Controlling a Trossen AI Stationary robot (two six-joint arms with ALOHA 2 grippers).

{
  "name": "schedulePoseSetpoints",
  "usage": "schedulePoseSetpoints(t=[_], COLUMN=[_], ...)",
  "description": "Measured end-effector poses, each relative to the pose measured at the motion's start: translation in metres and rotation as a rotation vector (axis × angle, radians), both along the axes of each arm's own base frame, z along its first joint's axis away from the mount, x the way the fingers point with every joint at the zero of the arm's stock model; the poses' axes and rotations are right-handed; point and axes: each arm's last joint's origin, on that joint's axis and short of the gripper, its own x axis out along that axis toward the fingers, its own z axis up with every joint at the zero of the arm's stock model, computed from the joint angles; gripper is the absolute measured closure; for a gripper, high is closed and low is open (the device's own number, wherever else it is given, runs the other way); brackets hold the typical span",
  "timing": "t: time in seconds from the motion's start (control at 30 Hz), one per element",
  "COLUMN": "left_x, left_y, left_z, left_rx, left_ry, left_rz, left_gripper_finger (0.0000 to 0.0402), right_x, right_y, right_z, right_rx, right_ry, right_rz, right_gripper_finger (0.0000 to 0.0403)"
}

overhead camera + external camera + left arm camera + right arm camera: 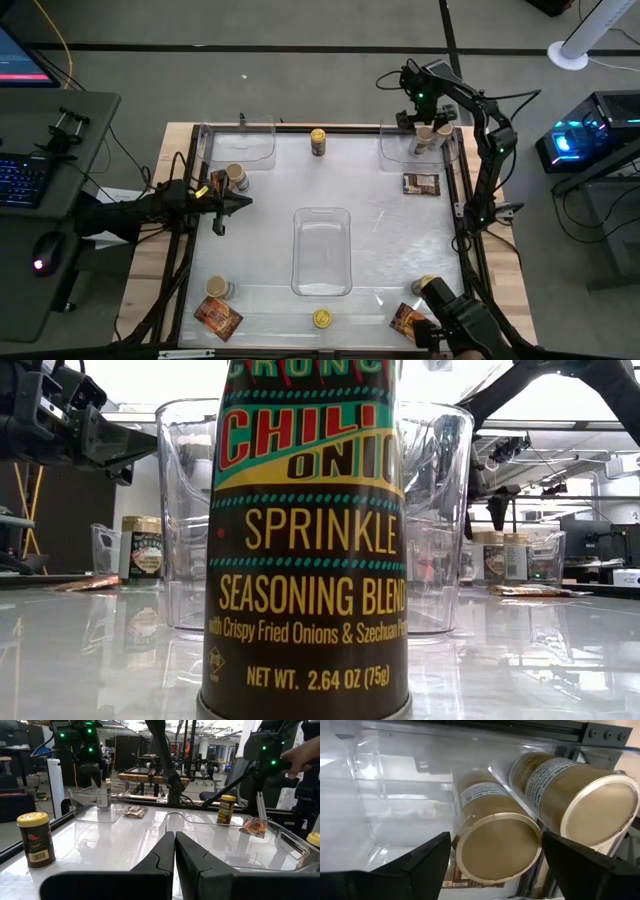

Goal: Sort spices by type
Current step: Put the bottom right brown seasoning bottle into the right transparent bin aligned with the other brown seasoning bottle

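My right gripper (pixel 495 865) is open over the far-right clear tray (pixel 402 150). Its fingers stand on either side of a beige-lidded jar (pixel 495 845) without touching it. A second beige-lidded jar (pixel 580 805) stands beside the first in that tray. My left gripper (pixel 174 851) is shut above the table's left side (pixel 222 205), near a beige-lidded jar (pixel 237 177). Yellow-lidded jars stand at the far edge (pixel 318 140) and the near edge (pixel 322 318). Orange-red packets lie flat on the table at near left (pixel 218 317), near right (pixel 408 320) and far right (pixel 421 183).
A clear tray (pixel 321 250) sits mid-table and another (pixel 250 145) at far left. More jars stand at near left (pixel 220 288) and near right (pixel 425 285). A dark mount (pixel 470 325) rises at the near right corner. A person's hand (pixel 305 752) shows beyond the table.
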Motion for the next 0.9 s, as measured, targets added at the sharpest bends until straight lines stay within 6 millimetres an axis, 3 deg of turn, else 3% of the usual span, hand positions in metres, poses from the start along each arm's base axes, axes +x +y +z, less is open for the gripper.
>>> schedulePoseSetpoints(t=[0.3, 0.53, 0.8, 0.9], left_x=[0.0, 0.0, 0.0, 0.0], left_y=[0.0, 0.0, 0.0, 0.0], left_z=[0.0, 0.0, 0.0, 0.0], left_rx=[0.0, 0.0, 0.0, 0.0], left_ry=[0.0, 0.0, 0.0, 0.0], left_rz=[0.0, 0.0, 0.0, 0.0], left_gripper_finger=[0.0399, 0.0399, 0.0399, 0.0399], right_x=[0.002, 0.0, 0.008, 0.017], right_y=[-0.005, -0.002, 0.037, 0.055], right_z=[0.004, 0.029, 0.069, 0.081], right_rx=[-0.073, -0.219, -0.287, -0.341], right_ry=[-0.042, -0.119, -0.155, -0.136], right_rz=[0.021, 0.015, 0.155, 0.19], right_gripper_finger=[0.0092, 0.0091, 0.0094, 0.0119])
